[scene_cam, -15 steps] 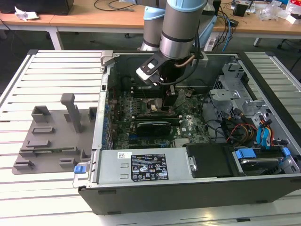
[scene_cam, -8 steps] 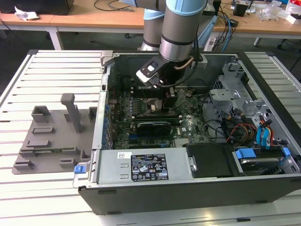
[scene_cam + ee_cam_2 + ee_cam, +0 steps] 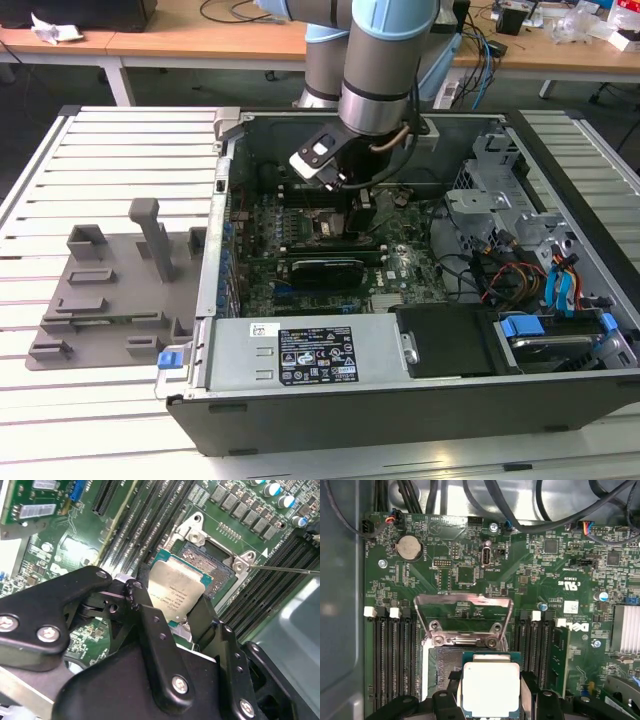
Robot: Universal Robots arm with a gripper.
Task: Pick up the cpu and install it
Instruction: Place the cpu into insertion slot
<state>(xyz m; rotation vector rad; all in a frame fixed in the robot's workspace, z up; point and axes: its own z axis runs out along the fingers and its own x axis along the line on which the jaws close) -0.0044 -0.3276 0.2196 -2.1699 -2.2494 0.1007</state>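
One chip in play: the cpu [image 3: 177,592] sits clamped by its edges in the tool [image 3: 170,602], low over the open socket [image 3: 212,562] inside the computer case [image 3: 213,270]. The hold-down frame [image 3: 462,600] is flipped up to leave room.

Even bright room light; soft shadows inside case [image 3: 420,415]; mild glare on cpu [image 3: 491,687].

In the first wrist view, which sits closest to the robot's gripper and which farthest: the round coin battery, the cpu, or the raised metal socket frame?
1. The cpu, clamped in the gripper.
2. The raised metal socket frame, hinged open just beyond the cpu.
3. The round coin battery, near the board's cabled edge.
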